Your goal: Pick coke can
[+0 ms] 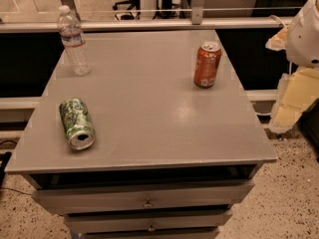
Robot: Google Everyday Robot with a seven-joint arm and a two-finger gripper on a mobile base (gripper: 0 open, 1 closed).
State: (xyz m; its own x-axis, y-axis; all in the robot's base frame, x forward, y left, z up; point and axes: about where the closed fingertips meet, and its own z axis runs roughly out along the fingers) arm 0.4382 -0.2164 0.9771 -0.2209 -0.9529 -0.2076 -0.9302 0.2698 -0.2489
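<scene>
The coke can (pixel 207 63) is orange-red with pale markings and a silver top. It stands upright on the grey cabinet top (pixel 149 103), at the far right near the right edge. My gripper (pixel 291 101) shows as pale yellowish parts at the right edge of the view, below the white arm housing (pixel 305 34). It is off the cabinet, to the right of the can and higher, well apart from it. Nothing is in it that I can see.
A clear plastic water bottle (pixel 74 40) stands at the far left corner. A green patterned can (pixel 76 123) lies on its side at the front left, its open end toward me. Drawers (pixel 147 202) sit below the top. A rail (pixel 149 24) runs behind.
</scene>
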